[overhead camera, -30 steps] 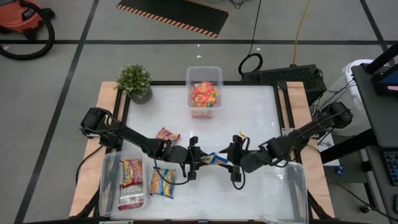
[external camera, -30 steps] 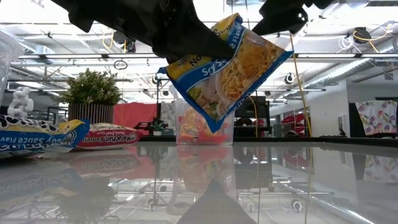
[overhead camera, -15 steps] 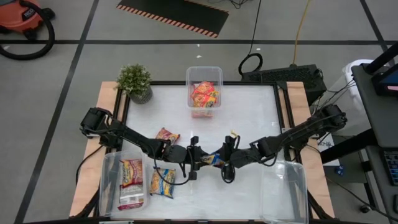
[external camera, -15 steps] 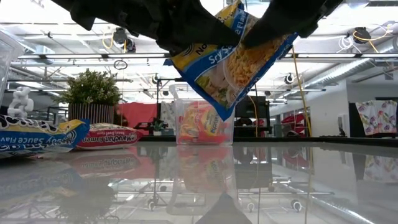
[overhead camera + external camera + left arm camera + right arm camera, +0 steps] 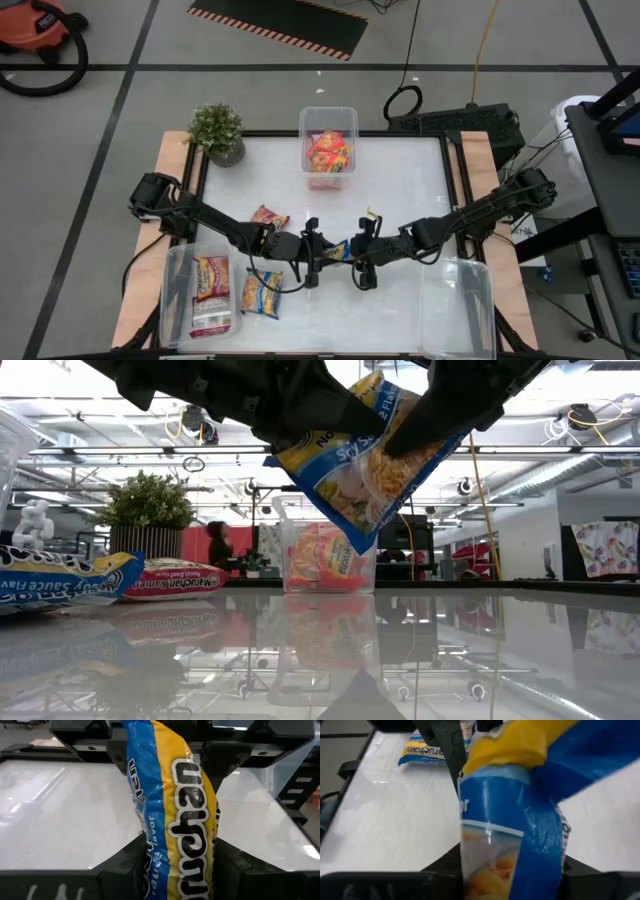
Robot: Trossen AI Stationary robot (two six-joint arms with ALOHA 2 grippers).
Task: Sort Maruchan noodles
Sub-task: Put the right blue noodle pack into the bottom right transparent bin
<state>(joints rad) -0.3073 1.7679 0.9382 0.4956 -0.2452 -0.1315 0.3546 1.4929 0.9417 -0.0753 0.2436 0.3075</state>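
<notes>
A yellow-blue Maruchan noodle packet hangs in the air over the table's near middle, held between my two grippers. My left gripper is shut on its left end and my right gripper is shut on its right end. Another yellow-blue packet and a red packet lie flat on the table at the left. A red-and-white packet lies in the near-left clear bin. Red-orange packets fill the far clear bin. My left gripper pinches the packet's left end between its two fingers, coming nearly level from the table's left. The packet stands on edge in the hold, lifted clear of the table. My right gripper pinches the packet's other end between its two fingers, slanting down from the table's right. The packet tilts in the low view.
A potted plant stands at the far left corner. A third clear bin stands at the near right. The white tabletop between the far bin and my arms lies bare.
My right gripper has come down and toward the table's left, up to the hanging packet, and has shut on its right end. My left gripper has kept its hold in place, and the packet has stayed lifted, turning only slightly.
</notes>
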